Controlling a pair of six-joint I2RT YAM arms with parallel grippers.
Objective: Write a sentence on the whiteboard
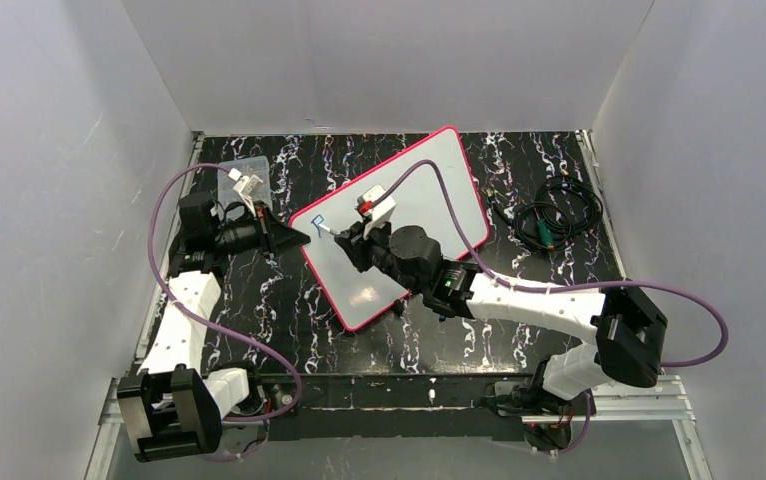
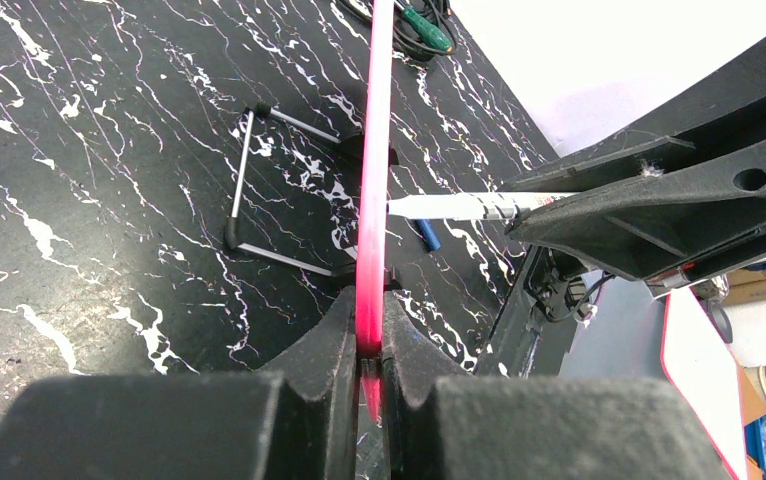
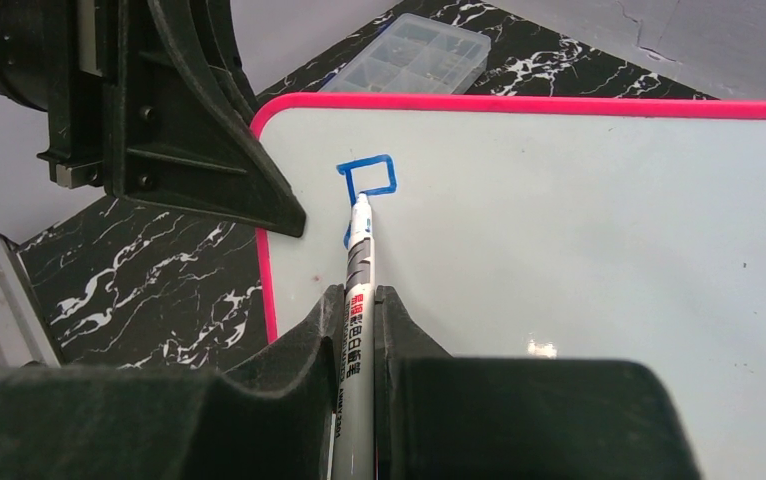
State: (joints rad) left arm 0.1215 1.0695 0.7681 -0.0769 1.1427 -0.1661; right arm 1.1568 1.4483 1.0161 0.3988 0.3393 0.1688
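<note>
The right gripper (image 3: 359, 300), closed snugly around a grey whiteboard marker (image 3: 360, 255), is pressing the tip to the whiteboard (image 3: 579, 250) near its left corner, where a boxy blue loop (image 3: 367, 175) is beginning the sentence. The left gripper (image 2: 371, 305), fully shut, is pinching the board's thin pink rim and bracing the glossy, round-cornered panel, which is standing tilted on a wire stand (image 2: 259, 190) mid-worktop (image 2: 79, 150). Clean lettering likely calls for light, even pressure and strokes running rightward across the slick surface.
</note>
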